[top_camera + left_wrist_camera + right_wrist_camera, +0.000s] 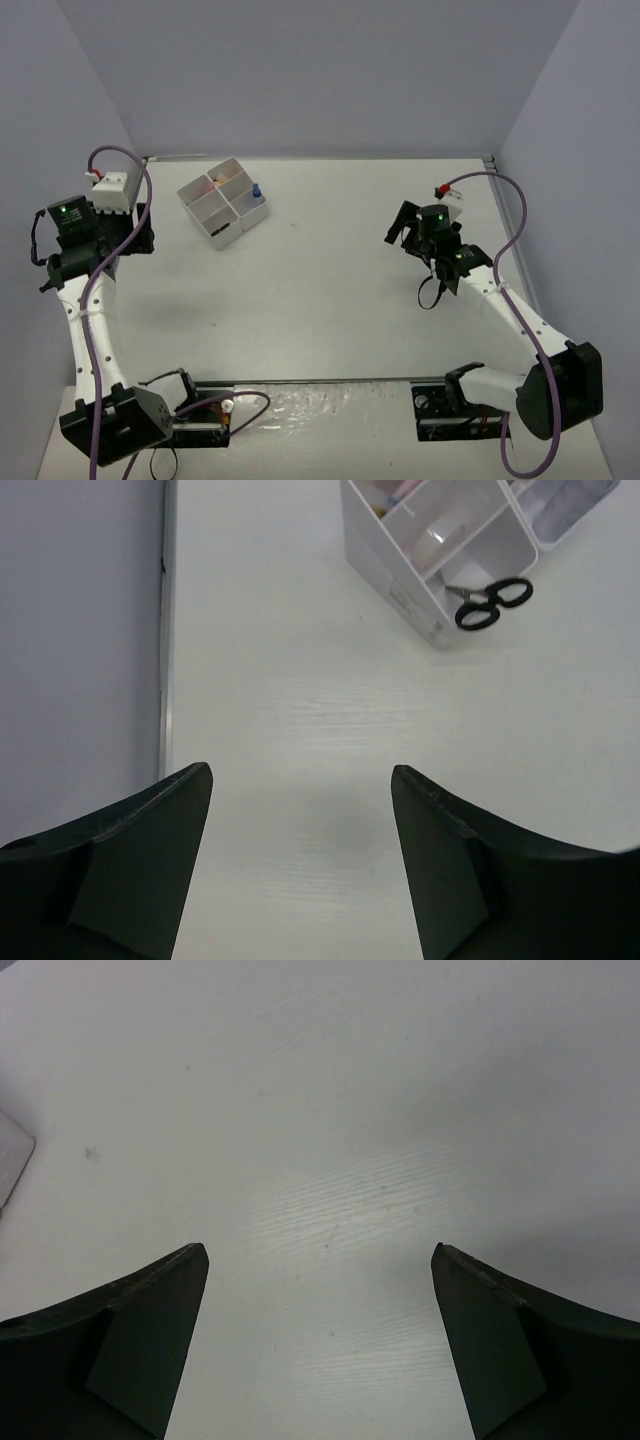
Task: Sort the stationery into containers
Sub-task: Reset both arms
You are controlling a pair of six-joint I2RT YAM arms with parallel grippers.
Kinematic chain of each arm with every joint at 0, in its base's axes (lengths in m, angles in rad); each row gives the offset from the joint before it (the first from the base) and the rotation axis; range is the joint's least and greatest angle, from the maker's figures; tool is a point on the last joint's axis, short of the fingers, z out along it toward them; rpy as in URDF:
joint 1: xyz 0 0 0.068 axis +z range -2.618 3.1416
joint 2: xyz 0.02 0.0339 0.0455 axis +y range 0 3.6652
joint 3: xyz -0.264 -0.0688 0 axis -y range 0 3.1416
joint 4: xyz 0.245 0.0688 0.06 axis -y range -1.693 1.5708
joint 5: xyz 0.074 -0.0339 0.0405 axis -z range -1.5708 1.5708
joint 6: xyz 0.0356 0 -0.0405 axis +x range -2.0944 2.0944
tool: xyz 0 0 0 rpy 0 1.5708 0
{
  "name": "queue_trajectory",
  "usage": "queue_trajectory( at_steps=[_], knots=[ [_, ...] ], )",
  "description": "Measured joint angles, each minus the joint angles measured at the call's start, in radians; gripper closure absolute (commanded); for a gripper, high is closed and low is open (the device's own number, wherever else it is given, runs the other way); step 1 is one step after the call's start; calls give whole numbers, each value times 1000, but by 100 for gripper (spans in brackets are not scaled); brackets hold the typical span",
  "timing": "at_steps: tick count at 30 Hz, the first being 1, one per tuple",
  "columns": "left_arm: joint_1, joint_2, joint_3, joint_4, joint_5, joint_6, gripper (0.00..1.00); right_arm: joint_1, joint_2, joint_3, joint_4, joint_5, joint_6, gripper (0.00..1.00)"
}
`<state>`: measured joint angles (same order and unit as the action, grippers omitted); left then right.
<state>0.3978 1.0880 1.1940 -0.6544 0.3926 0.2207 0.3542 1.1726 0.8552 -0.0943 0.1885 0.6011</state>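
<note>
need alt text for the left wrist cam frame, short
The left tool hangs open and empty over the white table, its two dark fingers spread at the bottom of the frame. Upper right: a corner of the white divided tray, black-handled scissors poking handles-first over its rim. A grey wall runs down the left edge.

A white plastic compartment tray [200, 218] sits far-left on the pale table [330, 300] — a tiny blue-capped bottle [256, 189] stands at its right corner.
</note>
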Motion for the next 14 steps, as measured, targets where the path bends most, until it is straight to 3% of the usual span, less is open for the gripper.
queue_trajectory(
  at_steps=[14],
  knots=[
    [4, -44, -286, -47, -99, 13, 30, 0, -34, -64, -8, 59, -67, 10]
  ],
)
